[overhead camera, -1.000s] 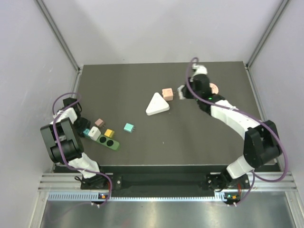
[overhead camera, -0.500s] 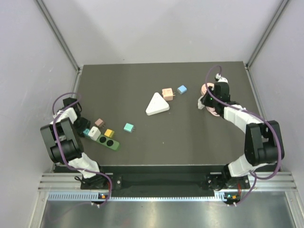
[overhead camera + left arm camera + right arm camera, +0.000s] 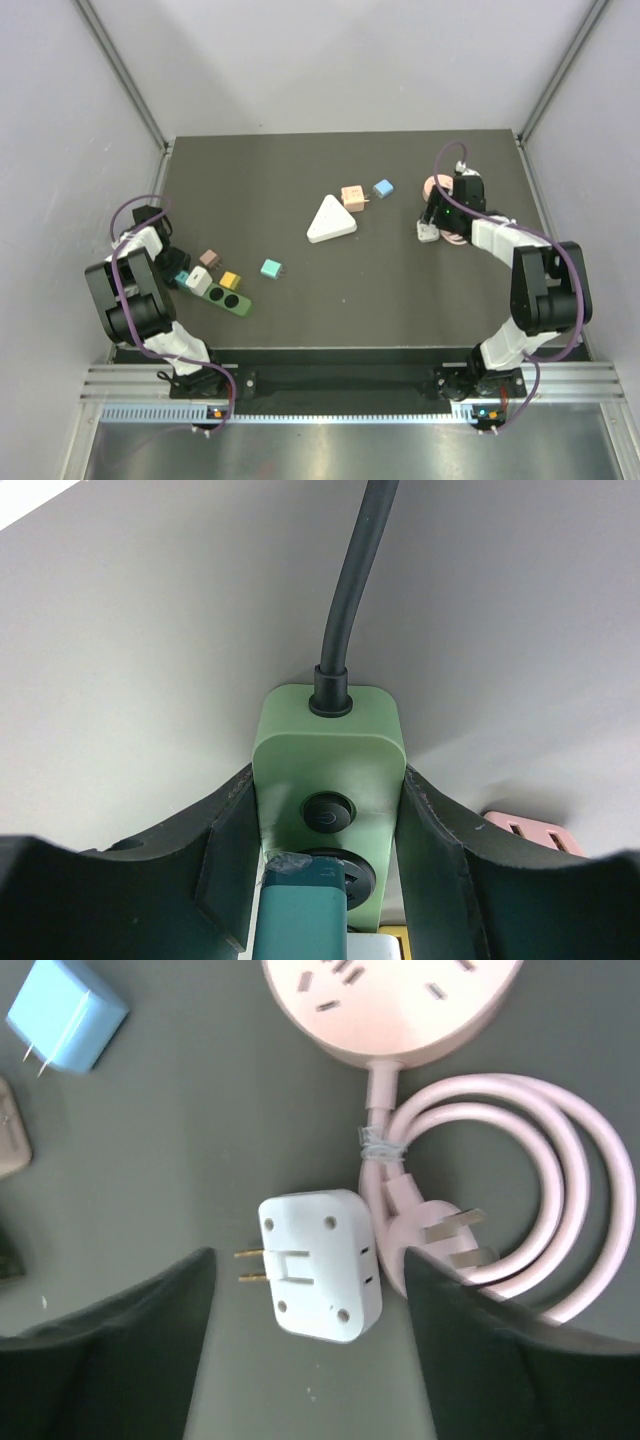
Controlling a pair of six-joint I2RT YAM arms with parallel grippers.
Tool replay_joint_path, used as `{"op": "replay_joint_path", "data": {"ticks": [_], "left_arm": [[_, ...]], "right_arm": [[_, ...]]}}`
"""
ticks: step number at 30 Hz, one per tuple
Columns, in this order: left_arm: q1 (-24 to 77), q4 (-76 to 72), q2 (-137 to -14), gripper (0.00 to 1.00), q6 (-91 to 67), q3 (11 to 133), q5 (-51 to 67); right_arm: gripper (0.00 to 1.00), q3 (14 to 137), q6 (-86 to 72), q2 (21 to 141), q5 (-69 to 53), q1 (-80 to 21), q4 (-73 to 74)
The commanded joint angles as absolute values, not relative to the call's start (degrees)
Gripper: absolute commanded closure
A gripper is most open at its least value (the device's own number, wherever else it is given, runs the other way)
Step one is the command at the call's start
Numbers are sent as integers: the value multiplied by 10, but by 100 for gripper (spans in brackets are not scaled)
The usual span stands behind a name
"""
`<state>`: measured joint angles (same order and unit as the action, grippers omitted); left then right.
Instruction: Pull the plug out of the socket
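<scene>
Top view, left gripper: at the left edge of the table, at the left end of the green power strip; how wide it is cannot be told from here.
Top view, green power strip: lies slanted on the table, with a small white plug and a teal plug sitting in it.
Top view, loose plugs: a brown-pink one, a yellow one and a light teal one lie near the strip.
Top view, right gripper: low over the right part of the table, above the white adapter plug.
Top view, pink round socket: just behind the right gripper, partly hidden by it.
Top view, middle of the table: a white triangle socket, a pink cube plug and a blue plug.
Left wrist view, left gripper: narrow, both fingers pressed on the sides of the green power strip.
Left wrist view, strip: a black cable goes out of its far end; the teal plug sits in its round socket.
Right wrist view, right gripper: wide, its fingers stand on both sides of the white adapter plug and hold nothing.
Right wrist view, white adapter plug: lies flat on the table, pins to the left, apart from the pink round socket.
Right wrist view, pink cable: coiled beside the adapter plug, with its own plug touching or almost touching it.
Right wrist view, blue plug: in the upper left corner.
</scene>
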<state>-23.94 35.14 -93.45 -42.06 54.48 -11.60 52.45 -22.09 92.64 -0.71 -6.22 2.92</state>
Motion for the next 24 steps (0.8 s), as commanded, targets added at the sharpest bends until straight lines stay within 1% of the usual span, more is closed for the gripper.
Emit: {"op": "replay_joint_path", "data": {"ticks": [1,3,4,7,11,12,14,15,19,21,22,24], "left_arm": [[-242,341,-927,100,-405,535,-151],[-241,339,-928,100,-406,534,-149],[-242,339,-929,100,-407,534,-149],[-241,340,-927,100,-405,533,-149],[-241,342,-925,100,-392,538,-136],[-241,342,-925,100,-389,541,-128],[-242,345,-926,100,-381,548,-106],[-242,349,-926,100,-378,551,-100],[-242,355,-918,99,-372,556,-90],[-242,359,-914,96,-367,556,-87],[-242,359,-912,91,-364,556,-85],[-242,360,-904,84,-360,555,-80]], "right_arm": [[21,559,-189,894,35,-66,53],[13,570,-170,882,54,-91,61],[7,575,-163,872,62,-104,64],[0,591,-133,852,78,-176,62],[0,620,-121,856,58,-279,46],[0,636,-124,862,49,-320,38],[0,656,-127,890,35,-361,33],[0,677,-134,902,29,-400,27],[0,747,-133,997,-18,-496,15],[0,797,-124,1047,-44,-548,9],[0,814,-118,1062,-47,-565,5],[0,870,-92,1107,-56,-610,4]]}}
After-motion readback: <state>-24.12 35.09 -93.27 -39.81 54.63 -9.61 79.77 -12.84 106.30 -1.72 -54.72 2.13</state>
